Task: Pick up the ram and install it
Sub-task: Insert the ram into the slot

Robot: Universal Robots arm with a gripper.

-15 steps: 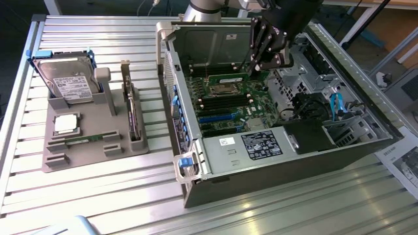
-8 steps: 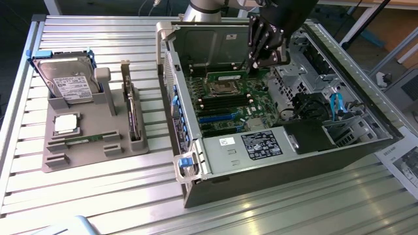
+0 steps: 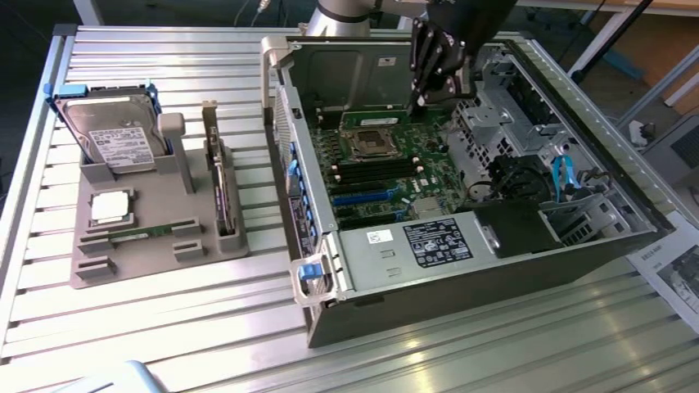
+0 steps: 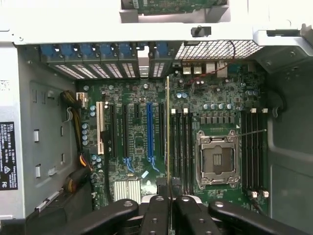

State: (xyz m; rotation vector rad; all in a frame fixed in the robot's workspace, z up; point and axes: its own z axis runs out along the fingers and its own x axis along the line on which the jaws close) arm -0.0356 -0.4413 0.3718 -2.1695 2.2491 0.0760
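My gripper [image 3: 435, 86] hangs over the far end of the open computer case [image 3: 327, 270], above the motherboard [image 3: 382, 176]. It is shut on the ram [image 3: 420, 82], a thin green stick held on edge and level. In the wrist view the ram [image 4: 168, 132] appears as a narrow line running out from between my fingers [image 4: 157, 210], over the board just beside the bank of black memory slots [image 4: 181, 147]. Those slots lie next to the processor socket [image 4: 216, 156]. A second, similar stick [image 3: 142, 235] lies in the grey holder [image 3: 142, 266] outside the case.
The holder on the exterior view's left also carries a hard drive [image 3: 114, 139], a silver processor chip [image 3: 110, 207] and an upright dark expansion card [image 3: 222, 192]. Another slot bank [image 4: 254, 147] flanks the socket. A power supply [image 3: 437, 241], cables and drive cages crowd the case's near and right side.
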